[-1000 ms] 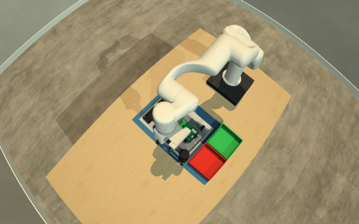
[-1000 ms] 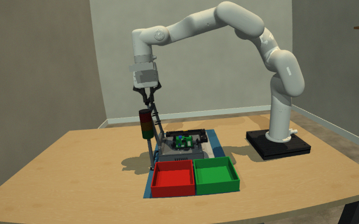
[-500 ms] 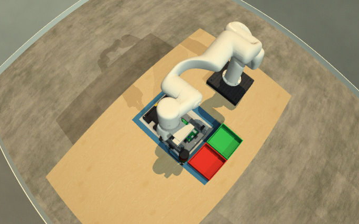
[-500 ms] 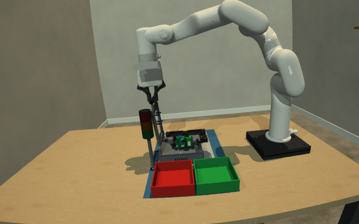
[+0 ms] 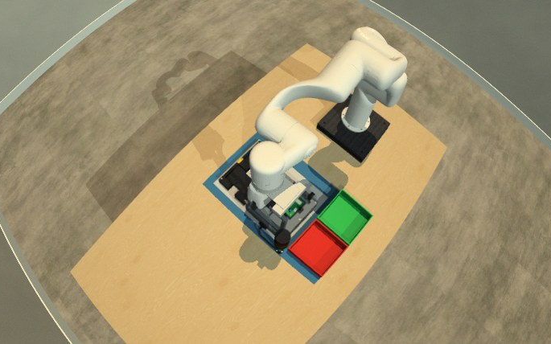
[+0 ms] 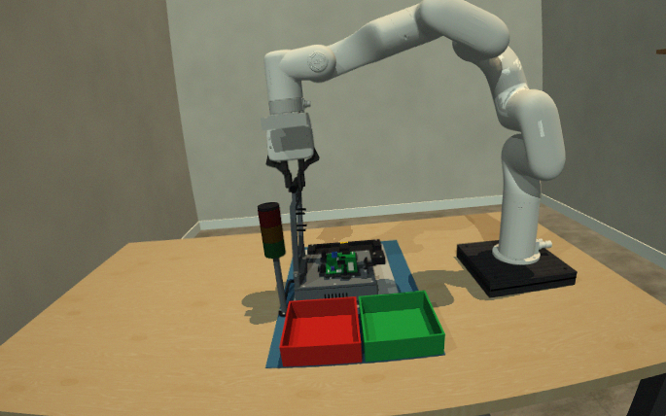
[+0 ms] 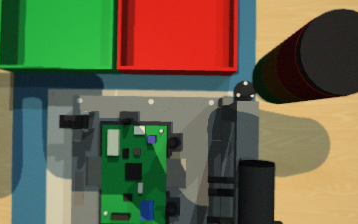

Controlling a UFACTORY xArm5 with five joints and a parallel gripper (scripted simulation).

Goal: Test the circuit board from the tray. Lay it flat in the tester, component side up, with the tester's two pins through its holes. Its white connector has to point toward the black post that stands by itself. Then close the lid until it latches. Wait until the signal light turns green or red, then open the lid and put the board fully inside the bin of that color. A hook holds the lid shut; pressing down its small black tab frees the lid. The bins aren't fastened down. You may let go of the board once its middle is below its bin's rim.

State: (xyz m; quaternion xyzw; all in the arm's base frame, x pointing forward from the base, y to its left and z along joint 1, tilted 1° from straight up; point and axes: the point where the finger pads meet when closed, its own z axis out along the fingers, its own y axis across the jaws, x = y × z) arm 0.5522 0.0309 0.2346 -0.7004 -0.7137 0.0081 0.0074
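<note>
The gripper (image 6: 295, 182) clamps the upright tester lid (image 6: 297, 232). The green circuit board (image 7: 133, 172) lies flat in the tester (image 7: 190, 117), chips and white connector (image 7: 113, 142) facing up.

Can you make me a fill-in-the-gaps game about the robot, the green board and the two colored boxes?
1. The gripper is shut on the handle of the tester's raised ____.
2. The green circuit board lies flat in the ____.
3. In the exterior view, the red bin sits to the ____ of the green bin.

Missing words: lid; tester; left
</note>
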